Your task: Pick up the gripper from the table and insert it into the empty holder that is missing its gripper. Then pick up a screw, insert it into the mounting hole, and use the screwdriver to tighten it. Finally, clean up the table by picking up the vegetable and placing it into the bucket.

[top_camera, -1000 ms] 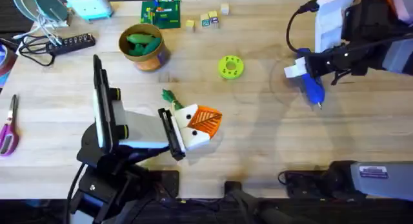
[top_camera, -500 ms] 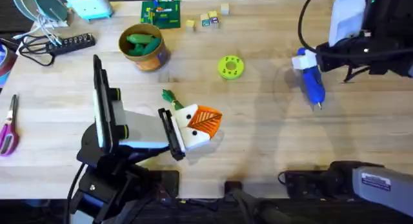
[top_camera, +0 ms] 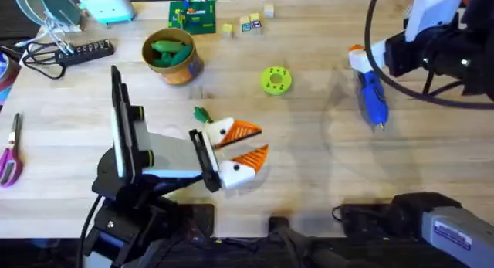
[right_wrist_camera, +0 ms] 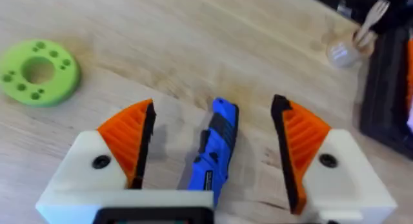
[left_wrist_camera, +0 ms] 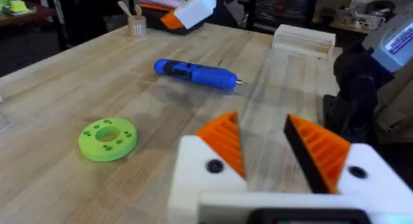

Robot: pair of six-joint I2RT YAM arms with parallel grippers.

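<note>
My left gripper [top_camera: 261,140] stands open at the middle of the table [top_camera: 309,175]. Each of its white holders [left_wrist_camera: 193,166] carries an orange ribbed gripper pad [left_wrist_camera: 222,137], and nothing lies between them. The dark green vegetable [top_camera: 201,114] lies just behind this gripper, by its wrist. At the right, the blue screwdriver [top_camera: 373,98] lies flat on the wood. My right gripper [top_camera: 358,58] hovers open over its handle end. In the right wrist view the screwdriver [right_wrist_camera: 216,153] sits between the spread fingers [right_wrist_camera: 129,137], touching neither. The tan bucket [top_camera: 179,73] stands back left with green pieces inside.
A green round disc [top_camera: 275,79] lies between the bucket and the screwdriver. Scissors [top_camera: 9,156] and a power strip [top_camera: 81,52] sit at the left edge. A green board [top_camera: 193,15] and small blocks [top_camera: 247,24] line the far edge.
The left gripper has opened its fingers. The right gripper has drawn back up and to the right, and the screwdriver now lies free on the table.
</note>
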